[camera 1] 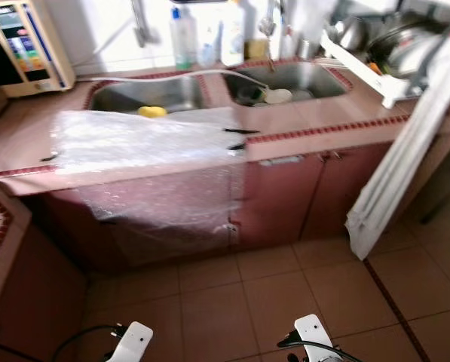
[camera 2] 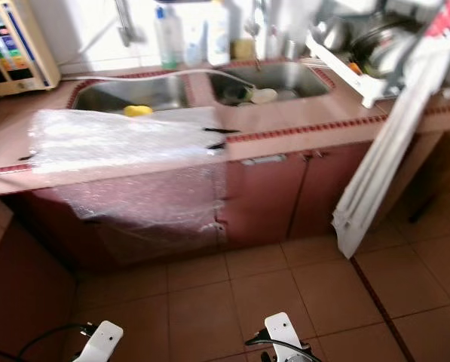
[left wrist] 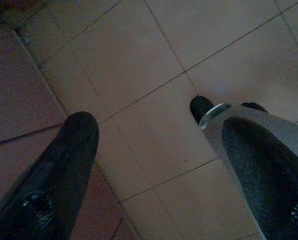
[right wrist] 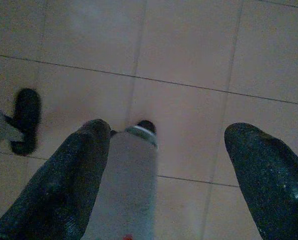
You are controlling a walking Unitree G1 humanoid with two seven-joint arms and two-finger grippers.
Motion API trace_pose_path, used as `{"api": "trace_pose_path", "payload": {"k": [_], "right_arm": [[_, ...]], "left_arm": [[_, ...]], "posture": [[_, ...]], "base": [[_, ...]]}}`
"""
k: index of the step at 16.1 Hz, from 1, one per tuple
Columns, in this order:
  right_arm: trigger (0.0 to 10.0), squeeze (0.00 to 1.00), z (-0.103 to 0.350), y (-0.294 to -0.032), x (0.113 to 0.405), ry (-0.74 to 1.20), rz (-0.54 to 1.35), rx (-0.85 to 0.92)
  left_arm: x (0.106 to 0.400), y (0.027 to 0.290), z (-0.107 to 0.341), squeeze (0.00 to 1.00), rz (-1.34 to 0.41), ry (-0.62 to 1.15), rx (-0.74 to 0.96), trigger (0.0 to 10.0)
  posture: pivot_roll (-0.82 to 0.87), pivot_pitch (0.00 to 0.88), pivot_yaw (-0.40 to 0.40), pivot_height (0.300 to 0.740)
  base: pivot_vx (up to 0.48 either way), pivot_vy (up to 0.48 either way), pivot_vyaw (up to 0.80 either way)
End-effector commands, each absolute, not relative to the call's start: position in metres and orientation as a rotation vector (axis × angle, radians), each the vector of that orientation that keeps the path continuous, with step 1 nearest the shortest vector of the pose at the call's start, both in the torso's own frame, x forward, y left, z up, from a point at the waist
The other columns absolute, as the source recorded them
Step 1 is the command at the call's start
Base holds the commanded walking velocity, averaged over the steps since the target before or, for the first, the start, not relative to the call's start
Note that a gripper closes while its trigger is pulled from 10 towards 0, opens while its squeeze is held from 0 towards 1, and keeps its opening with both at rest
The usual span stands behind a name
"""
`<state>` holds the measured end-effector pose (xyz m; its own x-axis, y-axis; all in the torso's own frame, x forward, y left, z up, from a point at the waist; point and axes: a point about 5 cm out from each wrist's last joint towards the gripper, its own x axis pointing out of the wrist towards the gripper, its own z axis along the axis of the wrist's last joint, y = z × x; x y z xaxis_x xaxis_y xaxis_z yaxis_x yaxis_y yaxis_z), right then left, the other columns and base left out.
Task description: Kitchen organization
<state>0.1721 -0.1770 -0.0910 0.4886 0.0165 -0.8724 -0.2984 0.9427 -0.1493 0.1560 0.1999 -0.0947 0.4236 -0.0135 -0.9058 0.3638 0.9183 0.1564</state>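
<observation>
A: What stands before the robot?

B: A pink tiled desk [camera 1: 315, 124] with two steel sinks. The left sink [camera 1: 145, 94] holds a yellow sponge [camera 1: 152, 111]; the right sink [camera 1: 289, 79] holds a pale lid or bowl [camera 1: 277, 96], I cannot tell which. Bottles [camera 1: 183, 34] stand behind the sinks by the window, and a dish rack [camera 1: 375, 45] with pots sits at the right end of the desk.

A: And the edges?

B: A clear plastic sheet [camera 1: 142, 151] lies over the left part of the desk and hangs down past the front edge over the cupboard doors [camera 1: 277, 196]. At the far left the desk turns a corner toward the robot. On the right a long white folded thing [camera 1: 398, 166] leans from the rack area down to the floor [camera 1: 285, 294], just in front of the right cupboard.

A: Is there room to move?

B: The tiled floor between the robot and the cupboards is open.

A: The hands?

B: Both arms hang low, pointing down at the floor. The left hand [left wrist: 149, 165] has its fingers [left wrist: 64, 170] wide apart and holds nothing. The right hand [right wrist: 166, 170] is also wide and holds nothing. Below each hand a robot foot shows on the tiles.
</observation>
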Motion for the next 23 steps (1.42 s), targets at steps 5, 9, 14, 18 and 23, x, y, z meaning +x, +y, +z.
{"api": "trace_pose_path", "payload": {"k": [5,9,14,18,23], "right_arm": [[10.0,0.00,-0.090,-0.191,0.171,1.051,0.181,-0.337],[10.0,0.00,-0.090,-0.192,0.171,1.049,0.185,-0.344],[10.0,0.00,-0.089,-0.190,0.174,1.038,0.192,-0.344],[10.0,0.00,-0.089,-0.187,0.174,1.040,0.197,-0.338],[10.0,0.00,-0.090,-0.186,0.172,1.044,0.210,-0.346]], "left_arm": [[0.164,0.194,-0.092,0.00,-0.273,1.092,0.356,10.0],[0.167,0.193,-0.091,0.00,-0.280,1.088,0.351,10.0],[0.171,0.192,-0.089,0.00,-0.278,1.068,0.324,10.0],[0.171,0.191,-0.089,0.00,-0.274,1.070,0.327,10.0],[0.166,0.183,-0.093,0.00,-0.275,1.087,0.317,10.0]], "posture": [[-0.10,0.016,0.072,0.740],[-0.10,0.013,0.073,0.740],[-0.10,0.005,0.074,0.740],[-0.10,0.003,0.074,0.740],[-0.10,0.004,0.075,0.740]], "base": [[0.000,-0.431,0.00],[0.000,-0.321,0.00],[0.000,-0.064,0.00],[0.000,0.000,0.00],[0.000,0.000,-0.67]]}}
